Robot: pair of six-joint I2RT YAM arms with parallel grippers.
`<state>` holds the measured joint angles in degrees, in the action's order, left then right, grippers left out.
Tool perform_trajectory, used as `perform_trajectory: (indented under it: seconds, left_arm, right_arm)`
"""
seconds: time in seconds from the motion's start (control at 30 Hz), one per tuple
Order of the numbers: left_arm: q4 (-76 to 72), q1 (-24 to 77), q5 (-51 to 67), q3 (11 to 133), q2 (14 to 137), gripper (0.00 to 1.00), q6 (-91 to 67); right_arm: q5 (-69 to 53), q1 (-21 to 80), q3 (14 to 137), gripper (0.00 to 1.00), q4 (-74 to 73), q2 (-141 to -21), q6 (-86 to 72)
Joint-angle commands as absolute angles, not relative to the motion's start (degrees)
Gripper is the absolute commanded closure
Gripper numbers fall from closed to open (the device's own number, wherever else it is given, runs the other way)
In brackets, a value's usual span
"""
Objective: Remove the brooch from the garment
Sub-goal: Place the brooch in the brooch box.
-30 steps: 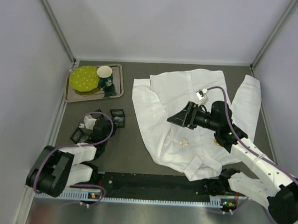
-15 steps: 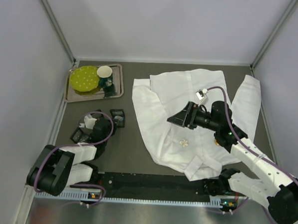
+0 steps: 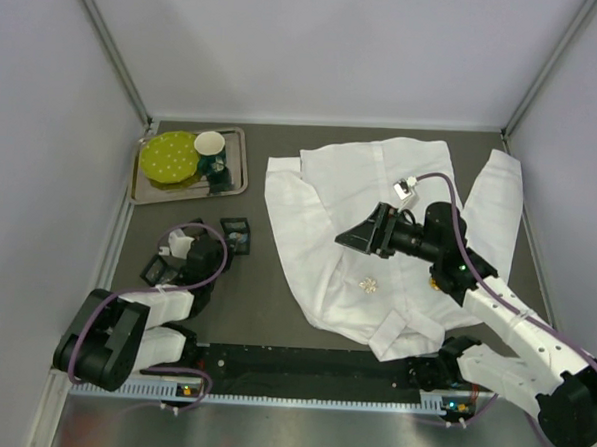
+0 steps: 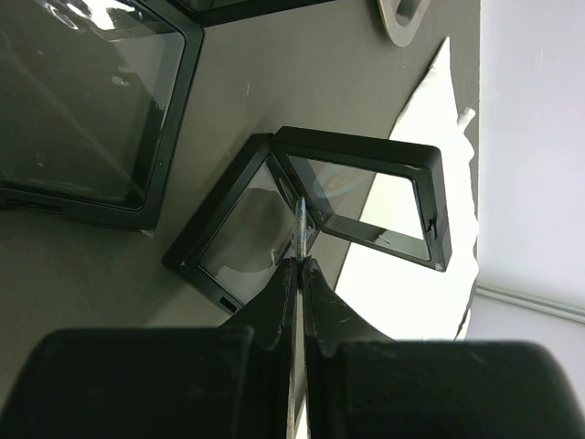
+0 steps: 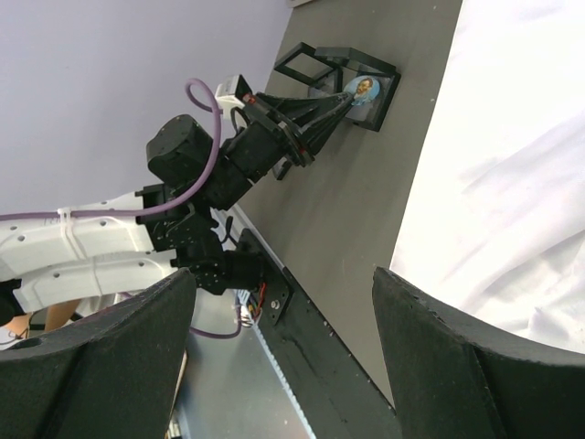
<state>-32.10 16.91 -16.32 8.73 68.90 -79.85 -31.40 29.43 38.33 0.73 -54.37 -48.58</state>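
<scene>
There's the brooch (image 3: 368, 284), only a pale speck on the garment's (image 3: 431, 180) near front, too small to read, and of the three black display cases (image 4: 82, 119) by the desk's (image 3: 265, 292) left edge, two run out of the wrist view. The left claw (image 4: 298, 263) is pressed tight together, tips at the hinge of an open case (image 4: 366, 206). Whether it pinches anything I can't tell. The right claw (image 3: 356, 230) hangs spread wide and empty over the single white garment across the desk's right half.
</scene>
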Motion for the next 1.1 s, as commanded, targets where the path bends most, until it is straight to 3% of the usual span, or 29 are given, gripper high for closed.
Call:
perform_trajectory:
  seconds: [0.0, 0.3, 0.5, 0.77, 0.87, 1.07]
  left_arm:
    - [-32.3, 16.5, -17.0, 9.1, 69.2, 0.96, -80.6]
    - [-30.2, 16.5, -16.8, 9.7, 68.4, 0.93, -81.0]
    - [-27.5, 16.5, -17.1, 10.6, 67.4, 0.8, -80.9]
    - [-23.1, 16.4, -16.7, 12.0, 64.5, 0.73, -80.7]
    - [-19.1, 16.4, -17.0, 12.6, 62.2, 0.68, -80.7]
    - [-10.8, 16.4, -17.2, 13.7, 57.9, 0.46, -81.1]
  right_arm:
    - [-32.1, 28.9, 38.7, 0.22, 1.7, -53.1, -48.6]
    - [-32.2, 28.8, 38.7, 0.22, 1.7, -53.2, -48.5]
    - [-32.2, 28.8, 38.7, 0.22, 1.6, -53.0, -48.7]
    - [-32.3, 28.8, 38.7, 0.22, 1.6, -52.9, -48.7]
    - [-32.3, 28.8, 38.7, 0.22, 1.6, -52.9, -48.8]
    - [-32.4, 28.7, 38.8, 0.22, 1.6, -52.7, -48.9]
